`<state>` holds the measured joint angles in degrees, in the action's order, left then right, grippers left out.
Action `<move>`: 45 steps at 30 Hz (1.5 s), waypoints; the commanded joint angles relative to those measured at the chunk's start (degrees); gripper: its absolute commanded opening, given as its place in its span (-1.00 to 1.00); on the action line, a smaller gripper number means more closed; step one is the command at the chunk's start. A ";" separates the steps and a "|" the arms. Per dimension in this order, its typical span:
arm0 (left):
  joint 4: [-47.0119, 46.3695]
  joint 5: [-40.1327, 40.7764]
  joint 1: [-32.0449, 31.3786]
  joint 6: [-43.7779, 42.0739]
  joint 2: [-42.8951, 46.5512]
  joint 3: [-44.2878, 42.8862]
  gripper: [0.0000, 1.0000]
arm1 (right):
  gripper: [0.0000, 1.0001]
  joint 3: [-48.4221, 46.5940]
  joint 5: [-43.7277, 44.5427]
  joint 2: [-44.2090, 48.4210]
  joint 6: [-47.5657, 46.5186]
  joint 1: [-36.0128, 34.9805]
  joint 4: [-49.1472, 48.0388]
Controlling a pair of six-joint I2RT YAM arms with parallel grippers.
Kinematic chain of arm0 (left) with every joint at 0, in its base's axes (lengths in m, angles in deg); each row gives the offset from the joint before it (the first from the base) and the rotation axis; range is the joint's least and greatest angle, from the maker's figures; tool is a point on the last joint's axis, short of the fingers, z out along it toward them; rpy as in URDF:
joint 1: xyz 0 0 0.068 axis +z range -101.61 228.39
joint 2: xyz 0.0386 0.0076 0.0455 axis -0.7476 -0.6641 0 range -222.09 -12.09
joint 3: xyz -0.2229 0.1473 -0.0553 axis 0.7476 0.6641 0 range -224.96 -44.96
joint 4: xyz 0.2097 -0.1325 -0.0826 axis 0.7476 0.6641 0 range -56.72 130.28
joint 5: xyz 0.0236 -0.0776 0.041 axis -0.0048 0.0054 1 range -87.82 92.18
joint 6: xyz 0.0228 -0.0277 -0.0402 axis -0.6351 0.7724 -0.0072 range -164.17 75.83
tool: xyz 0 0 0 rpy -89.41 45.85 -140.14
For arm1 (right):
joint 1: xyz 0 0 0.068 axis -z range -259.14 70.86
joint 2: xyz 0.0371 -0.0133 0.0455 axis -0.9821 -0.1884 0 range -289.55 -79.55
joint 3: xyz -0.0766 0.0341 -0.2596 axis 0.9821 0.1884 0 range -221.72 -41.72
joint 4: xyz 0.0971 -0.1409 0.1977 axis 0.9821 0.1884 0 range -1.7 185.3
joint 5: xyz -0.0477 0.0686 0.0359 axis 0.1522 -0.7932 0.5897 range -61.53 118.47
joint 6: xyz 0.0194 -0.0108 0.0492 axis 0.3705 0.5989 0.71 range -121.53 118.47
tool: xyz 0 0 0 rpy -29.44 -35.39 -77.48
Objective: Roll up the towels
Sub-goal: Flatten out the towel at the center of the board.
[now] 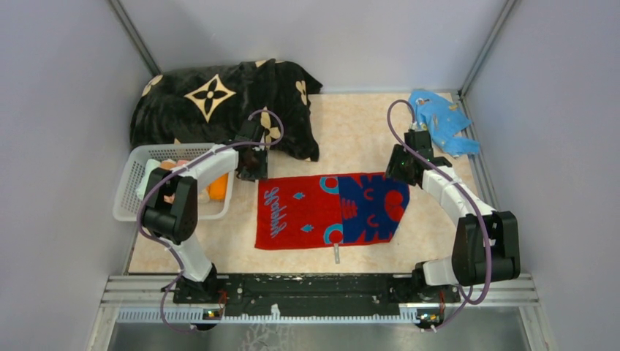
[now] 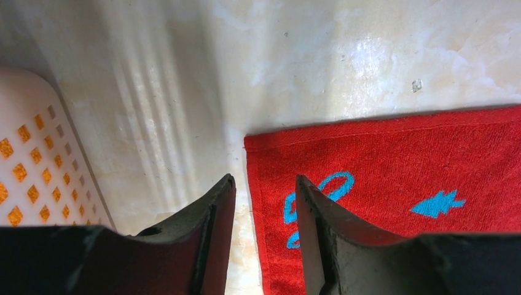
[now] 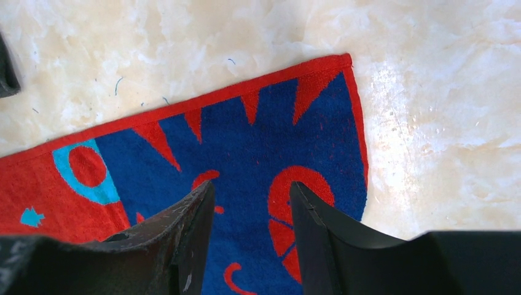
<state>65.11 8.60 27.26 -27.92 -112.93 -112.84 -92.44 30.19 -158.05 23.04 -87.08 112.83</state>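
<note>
A red-and-teal printed towel (image 1: pixel 329 210) with a dark blue right part lies flat on the table. My left gripper (image 1: pixel 252 170) is open and empty just above the towel's far left corner; in the left wrist view the gripper (image 2: pixel 264 181) straddles the towel's (image 2: pixel 399 166) left edge. My right gripper (image 1: pixel 398 167) is open and empty over the far right corner; in the right wrist view the gripper (image 3: pixel 252 187) hovers above the towel's blue part (image 3: pixel 258 135). An orange towel (image 1: pixel 218 189) lies in the white basket (image 1: pixel 135 190).
The large black blanket (image 1: pixel 219 106) with beige flowers is heaped at the back left, behind the left gripper. A light blue cloth (image 1: pixel 442 121) lies crumpled at the back right. The basket's wall (image 2: pixel 31 160) is close to the left gripper's left. Grey walls enclose the table.
</note>
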 commanded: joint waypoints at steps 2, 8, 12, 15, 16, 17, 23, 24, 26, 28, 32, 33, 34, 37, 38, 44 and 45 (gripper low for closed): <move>-0.15 0.14 -0.30 0.02 -0.67 0.11 -0.06 | -0.01 -2.16 0.92 0.45 -0.50 0.20 -1.58; -0.74 1.34 -0.32 -0.74 -4.94 -1.01 -0.10 | -0.01 -2.10 0.79 0.28 -0.59 0.16 -1.59; 0.37 1.54 -0.27 -1.14 -7.56 -1.98 -0.16 | -0.01 -2.05 1.07 0.27 -0.59 0.20 -1.42; 2.03 1.61 -0.28 -1.40 -9.11 -2.02 -0.25 | -0.01 -2.13 1.38 0.36 -0.59 0.13 -1.40; 2.57 1.81 -0.47 -1.43 -9.56 -1.92 -0.27 | -0.01 -2.25 1.43 0.36 -0.60 0.12 -1.42; 2.93 2.42 -0.76 -1.50 -9.90 -1.66 -0.28 | -0.01 -2.30 1.47 0.30 -0.60 0.13 -1.46; 3.49 3.38 -2.23 -1.15 -12.18 -1.10 -0.29 | -0.01 -2.94 1.24 -0.80 -0.15 0.17 -2.05; 3.39 3.47 -2.25 -1.20 -12.61 -1.19 -0.30 | -0.01 -3.13 1.61 -1.11 -0.14 0.19 -2.12; 3.30 3.73 -2.23 -1.39 -13.53 -1.56 -0.34 | 0.00 -3.76 3.86 -1.97 -0.70 0.18 -2.13; 3.27 3.80 -2.25 -1.44 -14.07 -1.81 -0.40 | 0.02 -4.79 6.58 -3.65 -1.94 0.19 -2.07; 2.85 3.69 -2.21 -1.66 -14.48 -1.52 -0.48 | 0.02 -9.82 7.71 -10.39 -3.38 2.29 0.17; 2.86 3.73 -2.25 -1.68 -14.51 -1.47 -0.51 | 0.02 -11.02 7.27 -11.98 -3.74 3.11 0.64; 2.88 3.84 -2.25 -1.73 -14.56 -1.54 -0.55 | 0.02 -11.95 6.72 -13.93 -4.13 4.06 0.67; 2.86 4.10 -2.23 -1.86 -14.63 -1.67 -0.69 | -0.05 -14.67 3.98 -18.32 -5.45 6.84 1.55; 2.81 4.17 -2.21 -1.92 -14.57 -1.66 -0.71 | -0.09 -15.40 3.72 -19.15 -6.06 7.30 1.87; 2.48 3.89 -2.25 -2.19 -15.03 -1.94 -0.85 | -0.19 -18.34 2.78 -23.40 -9.68 7.68 3.15; 2.40 3.99 -2.23 -2.32 -15.04 -1.99 -0.87 | -0.20 -18.82 3.03 -24.15 -9.91 7.75 3.73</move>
<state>67.84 12.51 24.92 -29.66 -121.43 -117.82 -107.23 34.17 -180.59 16.01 -79.08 115.37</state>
